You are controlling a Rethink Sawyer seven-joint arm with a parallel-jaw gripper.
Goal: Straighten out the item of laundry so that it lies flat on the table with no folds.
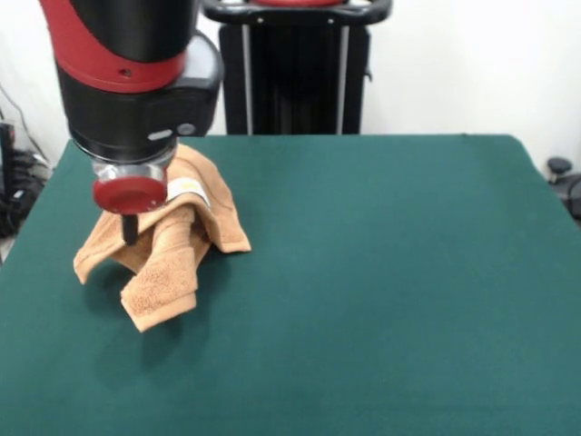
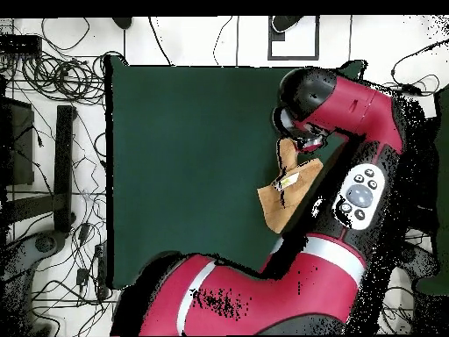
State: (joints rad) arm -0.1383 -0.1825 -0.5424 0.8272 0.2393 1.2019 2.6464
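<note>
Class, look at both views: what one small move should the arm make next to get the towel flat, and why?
Probably lower the gripper to an edge of the towel. The towel lies bunched on the table under it in folds, so gripping an edge could let a low drag spread them.

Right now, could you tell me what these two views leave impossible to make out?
- Front view: the arm's red end cap covers the gripper; how wide its fingers are open is unclear.
- Overhead view: the arm hides much of the towel and the table's edge beside it.
- White care label: print too small.
</note>
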